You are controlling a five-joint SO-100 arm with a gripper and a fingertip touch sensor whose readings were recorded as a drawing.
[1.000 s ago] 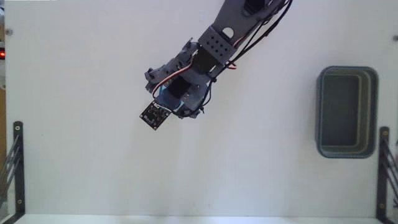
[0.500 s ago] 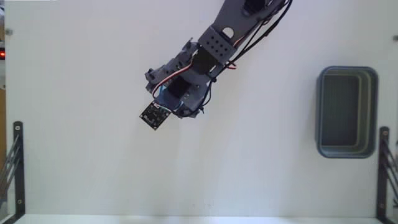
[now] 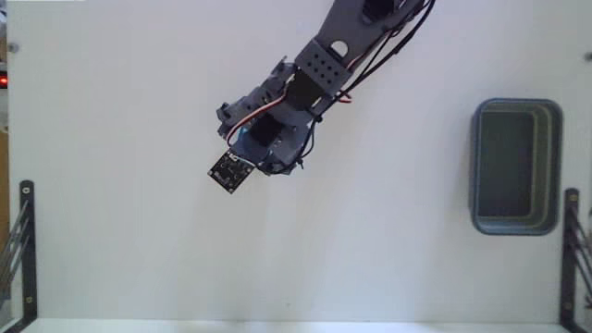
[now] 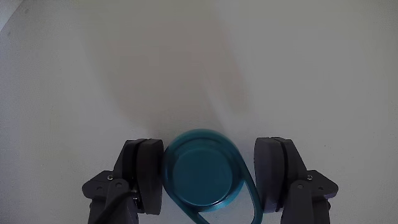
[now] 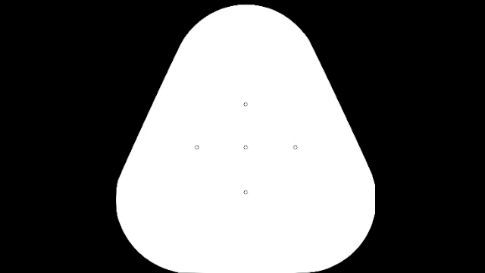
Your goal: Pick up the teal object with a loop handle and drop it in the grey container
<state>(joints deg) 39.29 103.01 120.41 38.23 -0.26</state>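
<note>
Teal disc (image 4: 200, 176) lies on the white table (image 4: 298, 68) between the fingers of the gripper (image 4: 211, 177): the left pad touches it, the right stands just off, so the jaws are parted. The grey tub (image 3: 515, 222) sits far right.

Slate-grey printed arm (image 3: 324, 65) here, a perforated plate of small holes on its link, black and red cables (image 3: 388, 42) running along it, a small black circuit board (image 3: 229, 172) at the wrist, and a hand (image 4: 210, 180) with two dark grey rounded pads (image 4: 273, 171).
</note>
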